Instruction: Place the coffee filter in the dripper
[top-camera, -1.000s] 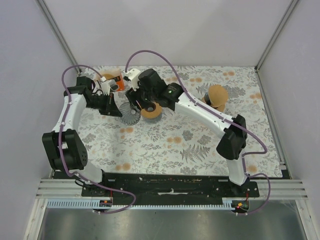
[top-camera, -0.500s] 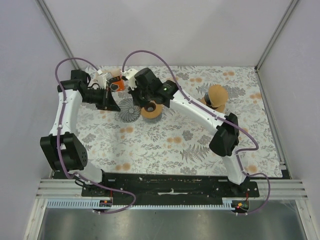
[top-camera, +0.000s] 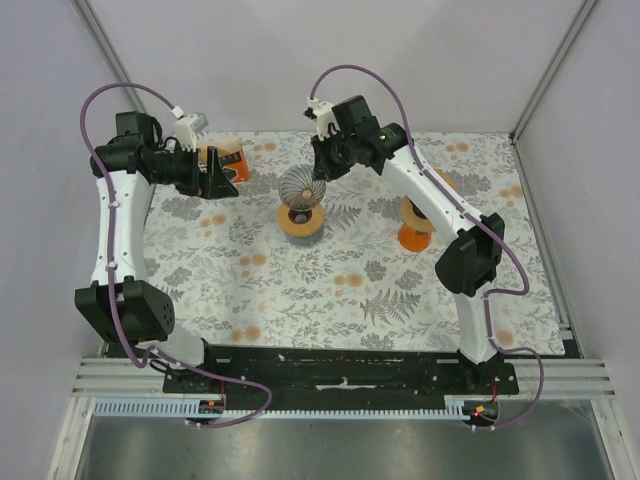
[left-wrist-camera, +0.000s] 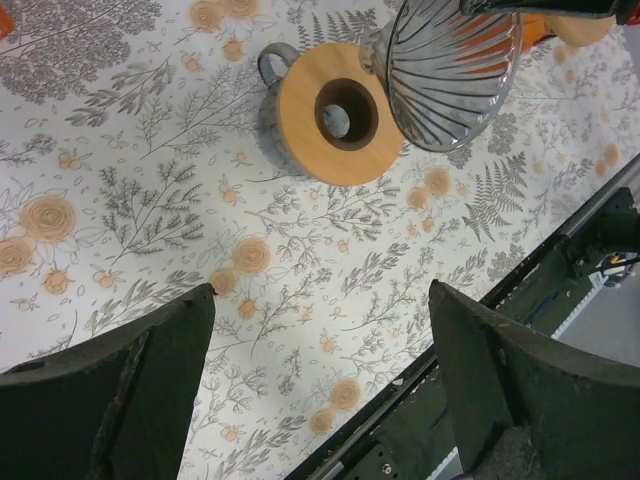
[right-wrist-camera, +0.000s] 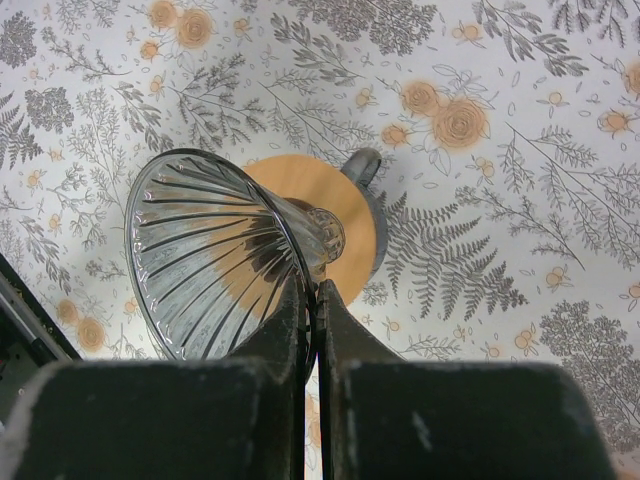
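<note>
1. Landmark: wooden ring (top-camera: 300, 224). It is set flat on the floral counter (top-camera: 350, 290) with its hole upward and a grey handle (left-wrist-camera: 272, 66) at its side. All places below are given from it.
2. Item: glass dripper (right-wrist-camera: 215, 265). It is held in the air just above the ring, tilted onto its side with the narrow neck nearest the ring. It is not seated.
3. Item: right hand (right-wrist-camera: 312, 290). The fingers are pressed together on the thin rim of the dripper.
4. Item: left hand (left-wrist-camera: 320, 295). The fingers are spread wide with nothing between them. It is placed well to the left of the ring.
5. Item: coffee filter (top-camera: 408, 208). A tan cone is made out on an orange stand (top-camera: 413, 238), well to the right of the ring. It is partly hidden by the right arm and touched by neither hand.
6. Step in hand (judged): the dripper is to be seated in the ring before the filter is fetched.
7. Handling (judged):
   - The cone is best turned until its neck points straight down.
   - It is then centred over the hole and lowered slowly.
   - Release is advised only once the weight is borne by the ring.
   - A grip on a glass rim is judged slippery, so wrist rotation is to be kept gentle.
</note>
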